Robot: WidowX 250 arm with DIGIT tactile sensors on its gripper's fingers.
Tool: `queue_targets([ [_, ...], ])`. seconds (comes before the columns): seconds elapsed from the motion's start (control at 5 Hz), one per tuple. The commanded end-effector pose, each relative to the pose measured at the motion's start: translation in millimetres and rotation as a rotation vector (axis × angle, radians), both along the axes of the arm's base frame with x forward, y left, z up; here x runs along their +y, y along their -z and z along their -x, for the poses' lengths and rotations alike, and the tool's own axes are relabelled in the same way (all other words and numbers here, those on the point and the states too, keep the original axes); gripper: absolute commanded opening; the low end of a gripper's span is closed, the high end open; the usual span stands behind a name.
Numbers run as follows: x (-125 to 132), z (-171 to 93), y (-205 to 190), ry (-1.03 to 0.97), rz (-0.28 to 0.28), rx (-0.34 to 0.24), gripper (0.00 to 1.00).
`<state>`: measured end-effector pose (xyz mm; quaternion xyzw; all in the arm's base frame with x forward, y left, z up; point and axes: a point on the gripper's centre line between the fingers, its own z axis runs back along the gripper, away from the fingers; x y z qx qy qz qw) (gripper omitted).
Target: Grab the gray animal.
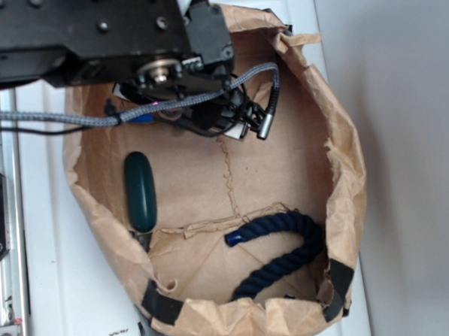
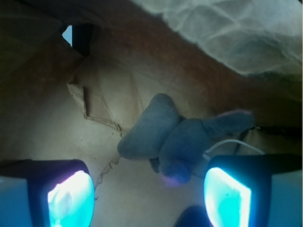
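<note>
Gray animal point(image 2: 175, 137) is lying on the brown paper floor of the paper bag point(image 1: 345, 169), and honestly you only get a look at it from the wrist view, where it sits just ahead of the gripper point(image 2: 149, 196) and a bit toward the right-hand finger. It's a soft floppy lump: one rounded gray part, a second one tucked against it, a pinkish spot low down and a limb or ear trailing off to the right. A thin white string point(image 2: 232, 144) loops out of it and runs over toward that right finger. From the exterior view the arm and its cables point(image 1: 131, 109) cover that far end of the bag, so the toy is completely hidden there. Other stuff in the bag: a dark green oval object point(image 1: 140, 191) by the bag's left wall, and a navy rope point(image 1: 285, 247) curled at the near end by the right wall, both well apart from the toy. A torn flap of paper point(image 2: 94, 113) sticks up off the floor just left of the animal. Gripper is spread wide, both fingers point(image 2: 71, 196) lit up cyan at the bottom corners of the wrist view, nothing between them; whether the right one touches the toy I can't tell.
</note>
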<state>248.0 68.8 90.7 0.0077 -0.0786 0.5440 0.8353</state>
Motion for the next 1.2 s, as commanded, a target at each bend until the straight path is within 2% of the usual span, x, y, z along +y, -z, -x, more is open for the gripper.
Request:
queue_targets([
  [0.0,-5.6,-13.4,-8.5,-0.232,-0.015,-0.024,1.0],
  [0.2,-18.5,-21.8,-9.5,-0.258,-0.018,-0.016,1.0],
  [0.4,-17.9,-20.4,-7.2,-0.248,-0.025,-0.021,1.0],
  [0.8,14.5,-20.5,3.7,-0.258,-0.056,0.004,1.0],
  [1.0,23.7,-17.0,10.8,-0.289,-0.088,0.05,1.0],
])
